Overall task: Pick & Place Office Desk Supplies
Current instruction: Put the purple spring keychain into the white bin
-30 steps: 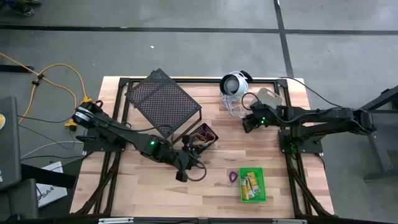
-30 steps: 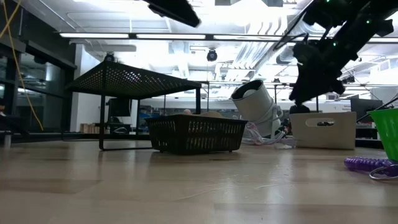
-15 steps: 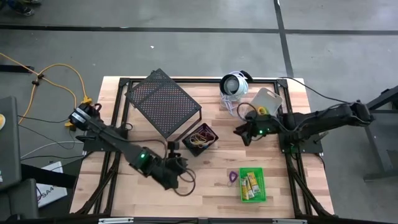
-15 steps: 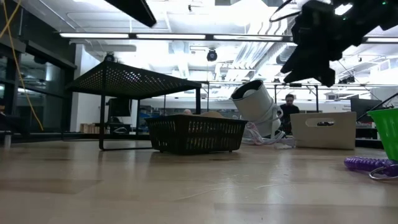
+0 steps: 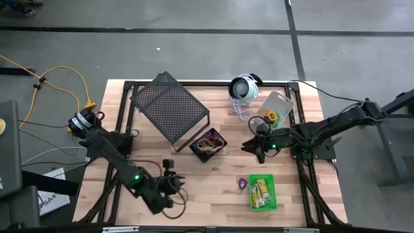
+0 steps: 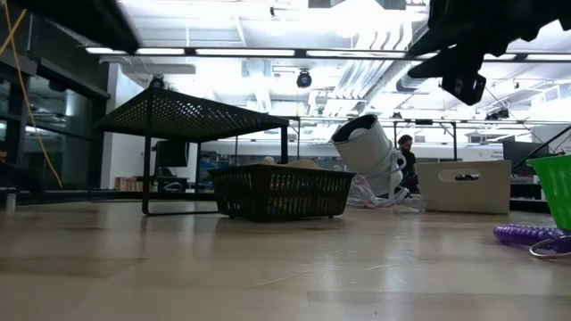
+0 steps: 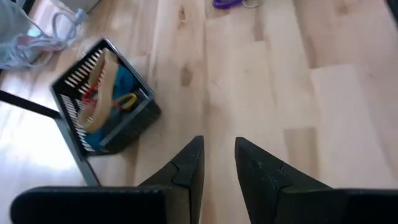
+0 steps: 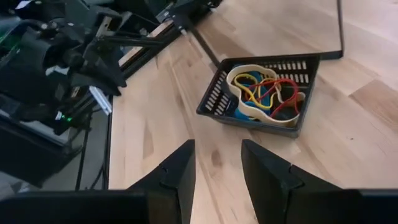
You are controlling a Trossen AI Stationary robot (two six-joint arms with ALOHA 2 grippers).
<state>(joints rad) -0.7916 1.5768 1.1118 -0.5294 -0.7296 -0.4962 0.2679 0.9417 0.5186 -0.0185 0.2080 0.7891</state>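
A black bin (image 5: 208,144) of mixed elastic loops stands on the table near its middle, in front of the mesh rack's foot. It also shows as the black bin (image 8: 264,93) and the black bin (image 7: 102,93) in the two wrist views. A green bin (image 5: 262,192) with little yellow pieces sits near the table's near edge. A purple loop (image 5: 242,184) lies on the wood just left of it. A grey bin (image 5: 277,107) with orange and yellow loops stands far right. My left gripper (image 5: 173,180) hovers open, near-left of the black bin. My right gripper (image 5: 246,144) hovers open, to the black bin's right.
The large black mesh rack (image 5: 169,107) stands at the far left. The round white-and-black device (image 5: 242,87) with its cord sits at the far edge beside the grey bin. Bare wood lies between the black bin and the green bin (image 6: 558,187).
My left gripper has drawn back from beside the black bin toward the table's near-left. My right gripper has moved from over the grey bin toward the near edge and slightly left, uncovering that bin and ending right of the black bin. No object has moved.
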